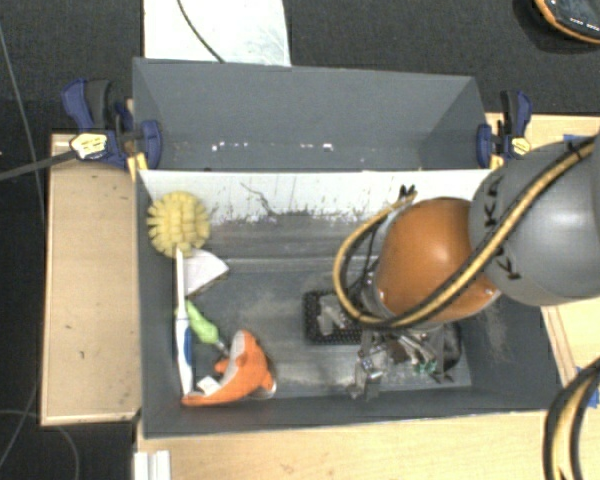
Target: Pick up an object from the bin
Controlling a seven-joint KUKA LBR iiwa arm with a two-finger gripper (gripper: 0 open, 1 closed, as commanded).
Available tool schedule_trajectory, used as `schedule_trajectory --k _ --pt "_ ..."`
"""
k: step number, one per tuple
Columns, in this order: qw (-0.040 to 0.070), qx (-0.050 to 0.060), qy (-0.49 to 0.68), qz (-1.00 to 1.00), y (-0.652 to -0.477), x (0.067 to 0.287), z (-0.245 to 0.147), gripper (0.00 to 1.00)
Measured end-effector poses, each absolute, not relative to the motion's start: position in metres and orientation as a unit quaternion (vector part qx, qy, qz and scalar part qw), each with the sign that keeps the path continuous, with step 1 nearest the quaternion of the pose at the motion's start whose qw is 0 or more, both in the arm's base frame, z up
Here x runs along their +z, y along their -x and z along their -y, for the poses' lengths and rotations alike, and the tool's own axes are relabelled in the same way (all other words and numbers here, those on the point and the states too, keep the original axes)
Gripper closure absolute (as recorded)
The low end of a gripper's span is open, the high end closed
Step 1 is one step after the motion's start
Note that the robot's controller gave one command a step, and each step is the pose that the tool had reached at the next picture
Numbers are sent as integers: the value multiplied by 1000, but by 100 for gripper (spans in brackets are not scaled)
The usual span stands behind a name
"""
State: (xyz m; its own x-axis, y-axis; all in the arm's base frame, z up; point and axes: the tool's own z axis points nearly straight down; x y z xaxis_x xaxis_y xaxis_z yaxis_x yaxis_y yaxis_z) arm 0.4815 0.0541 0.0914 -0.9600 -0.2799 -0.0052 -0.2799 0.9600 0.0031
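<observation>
beside the glossy orange cover (430,256), a black, perhaps ribbed block (325,326)

The arm (555,233) reaches in from the right — gripper (378,365) low, pointing down.

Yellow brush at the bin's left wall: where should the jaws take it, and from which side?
Probably the round bristle head, from above: it lies clear, while the white handle hugs the left wall and its lower end is under the orange thing.
</observation>
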Motion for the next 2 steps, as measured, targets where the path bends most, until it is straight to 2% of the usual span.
schedule_trajectory --k 1,2 --pt "3 1 277 -961 -482 78 -139 0" --pt "6 4 177 -984 -540 94 -35 0"
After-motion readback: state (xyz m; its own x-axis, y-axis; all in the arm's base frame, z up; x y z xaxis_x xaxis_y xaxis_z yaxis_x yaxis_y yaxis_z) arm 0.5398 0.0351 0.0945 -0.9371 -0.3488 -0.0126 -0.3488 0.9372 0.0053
